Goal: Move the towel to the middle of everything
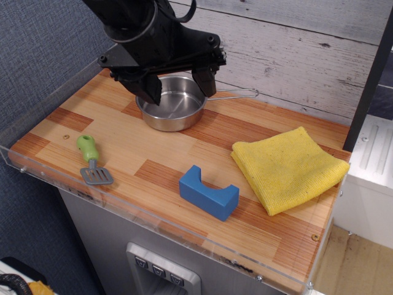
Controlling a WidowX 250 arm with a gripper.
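The bright yellow folded towel (pixel 287 168) lies flat at the right side of the wooden table. The round steel pan (pixel 170 103) with its wire handle sits at the back centre. The small grey spatula with a green handle (pixel 92 160) lies at the front left. The blue notched block (pixel 209 193) sits near the front centre. My black gripper (pixel 178 86) hangs over the pan at the back, far left of the towel. Its two fingers stand apart and hold nothing.
A clear acrylic rim (pixel 153 215) runs along the table's front and left edges. A whitewashed plank wall (pixel 295 49) stands behind the table. A white unit (pixel 371 153) stands to the right of the table.
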